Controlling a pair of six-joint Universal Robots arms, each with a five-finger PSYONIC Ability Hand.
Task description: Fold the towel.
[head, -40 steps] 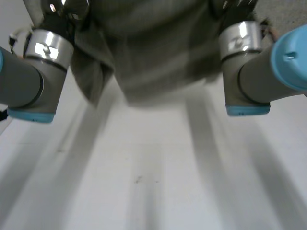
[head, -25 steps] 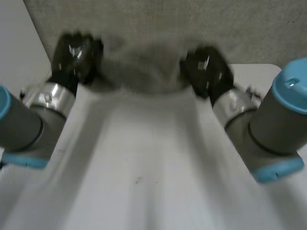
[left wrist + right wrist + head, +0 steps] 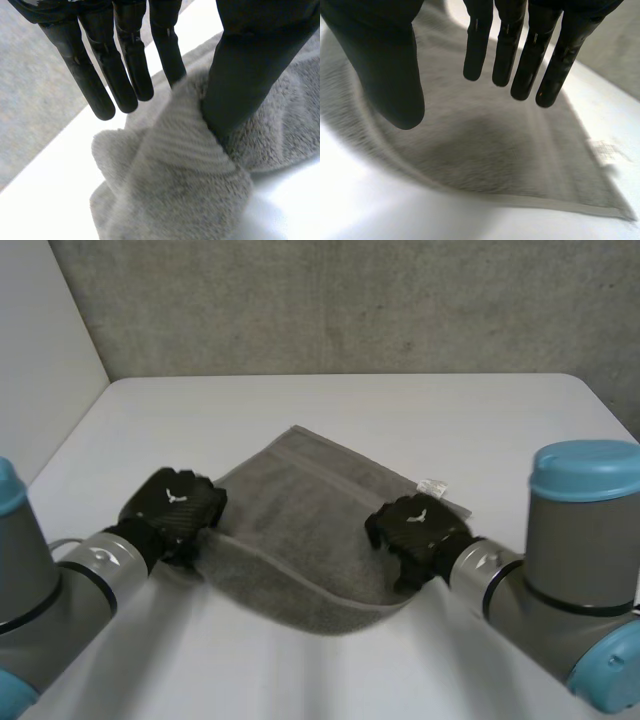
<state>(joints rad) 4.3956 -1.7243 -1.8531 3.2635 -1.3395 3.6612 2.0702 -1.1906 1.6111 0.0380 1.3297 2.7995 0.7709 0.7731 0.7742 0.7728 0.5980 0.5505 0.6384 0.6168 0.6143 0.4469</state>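
Just swung towel [image 3: 310, 530] down from midair onto table [image 3: 300, 400], doubled over. Pinching bunched corner w/ L hand [image 3: 175, 510]; released w/ R hand [image 3: 415, 530], fingers straight + apart. Fold approx done.

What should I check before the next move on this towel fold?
1. Right hand free of the towel: ok. Its fingers are straight, the thumb is apart and nothing is between them.
2. Left hand let go: not ok. A towel corner is bunched between its thumb and fingers.
3. Towel fully on the table: not ok. The left hand still holds a corner up.
4. Fold lying flat: not ok. The near edge bows in a curve and the corner at the left hand is lumped.
5. Layers lined up: cannot tell.
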